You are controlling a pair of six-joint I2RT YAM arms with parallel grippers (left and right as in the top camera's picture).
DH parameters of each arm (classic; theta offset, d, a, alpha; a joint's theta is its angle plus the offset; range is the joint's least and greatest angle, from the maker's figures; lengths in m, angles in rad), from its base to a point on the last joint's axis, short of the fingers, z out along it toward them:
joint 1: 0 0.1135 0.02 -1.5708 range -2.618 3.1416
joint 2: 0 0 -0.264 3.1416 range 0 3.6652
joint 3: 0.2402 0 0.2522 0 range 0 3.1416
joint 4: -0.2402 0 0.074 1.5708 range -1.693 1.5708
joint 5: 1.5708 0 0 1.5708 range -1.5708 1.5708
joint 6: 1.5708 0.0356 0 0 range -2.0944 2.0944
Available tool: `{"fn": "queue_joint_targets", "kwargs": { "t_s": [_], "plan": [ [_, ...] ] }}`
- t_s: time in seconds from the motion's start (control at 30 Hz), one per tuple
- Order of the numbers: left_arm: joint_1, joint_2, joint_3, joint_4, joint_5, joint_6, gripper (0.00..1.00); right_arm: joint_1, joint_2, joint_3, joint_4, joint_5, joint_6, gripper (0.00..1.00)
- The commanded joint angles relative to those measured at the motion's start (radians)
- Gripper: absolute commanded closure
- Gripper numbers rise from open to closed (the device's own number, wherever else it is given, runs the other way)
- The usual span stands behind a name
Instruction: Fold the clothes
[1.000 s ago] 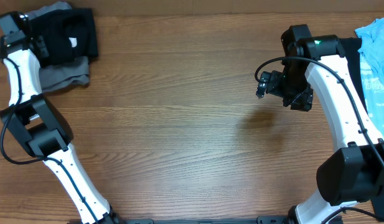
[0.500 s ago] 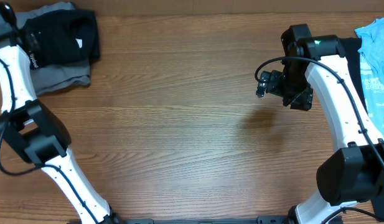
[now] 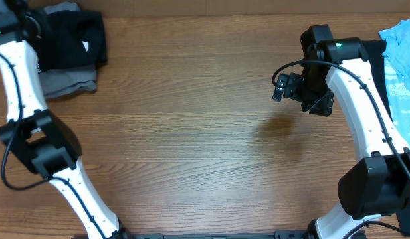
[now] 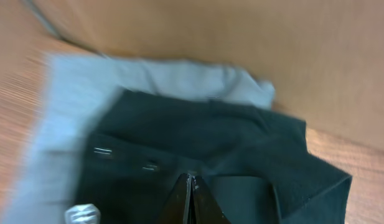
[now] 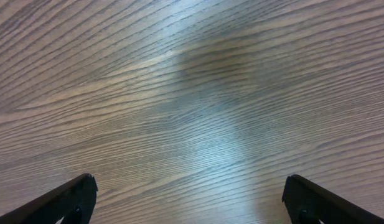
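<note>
Overhead: the black T-shirt (image 3: 72, 40) lies bunched in the bench's (image 3: 191, 133) far-left corner on a grey garment (image 3: 68, 85), with a small white mark showing. The left arm (image 3: 22, 73) reaches over that pile. A light blue garment (image 3: 401, 66) sits at the far-right edge, beside the right arm (image 3: 354, 86).

Left wrist: the left jaws are clenched tip to tip above the black T-shirt (image 4: 241, 149). The grey garment (image 4: 73, 106) shows beneath it. The white marks (image 4: 103, 151) are possibly lettering but too blurred to read.

Right wrist: the right jaws are spread wide over bare bench (image 5: 192, 93), grasping nothing.
</note>
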Motion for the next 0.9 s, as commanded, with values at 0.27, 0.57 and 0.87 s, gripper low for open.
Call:
{"fn": "queue_joint_targets", "kwargs": {
  "t_s": [0.27,0.57,0.87],
  "plan": [
    [-0.109,0.291,0.005,0.013,0.141,-0.024,0.79,-0.002,0.002,-0.005,0.005,0.001,0.008,0.00],
    [-0.103,0.152,0.009,0.003,0.135,-0.024,0.54,-0.002,0.002,-0.005,0.012,0.002,0.005,0.00],
    [-0.067,-0.053,0.009,0.000,0.106,-0.025,0.50,-0.002,0.002,-0.005,0.013,0.013,-0.004,0.00]
  ]
}}
